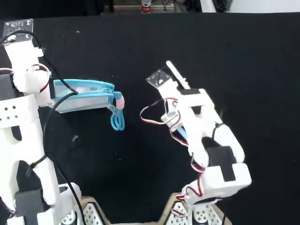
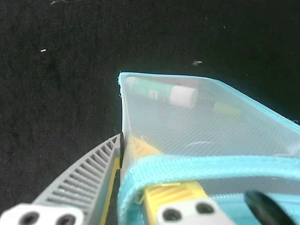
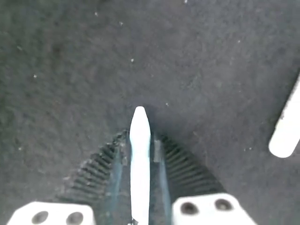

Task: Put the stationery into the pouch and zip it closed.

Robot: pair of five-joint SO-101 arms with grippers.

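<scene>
Nearest the lens sat the left claw (image 2: pixel 125 146). Its grey ridged finger (image 2: pixel 89 180) and a yellow one showing through the mesh were pinched onto the end wall of a see-through mesh pouch with light-blue trim (image 2: pixel 201 126).

Under everything lay the black cloth-covered table (image 1: pixel 234 51). The pouch was held up over its left side, long axis running across the table. Its gripped end was at the left arm and its free end pointed toward the middle. I couldn't tell whether the zip was drawn across.

Well apart, right of centre, the right claw (image 3: pixel 139 137) was clamped on a slim white pen with a tapered tip (image 3: pixel 139 164). The pen ran along the claw's own line, its tip just past the fingers.

A second white stick with a rounded end (image 3: pixel 285 129) was cut off at the edge of the right wrist view. From above, a white rod (image 1: pixel 177 75) lay just beside that claw, slanting away and leftward. Which of the two it was, I couldn't say.

Inside the pouch lay a green tube with a white cap (image 2: pixel 161 91), its markings too blurred to read, and a small blurred yellow piece (image 2: pixel 227 108). At the free end hung a pink zip pull (image 1: pixel 120 102) and a blue cord loop (image 1: pixel 117 121).
</scene>
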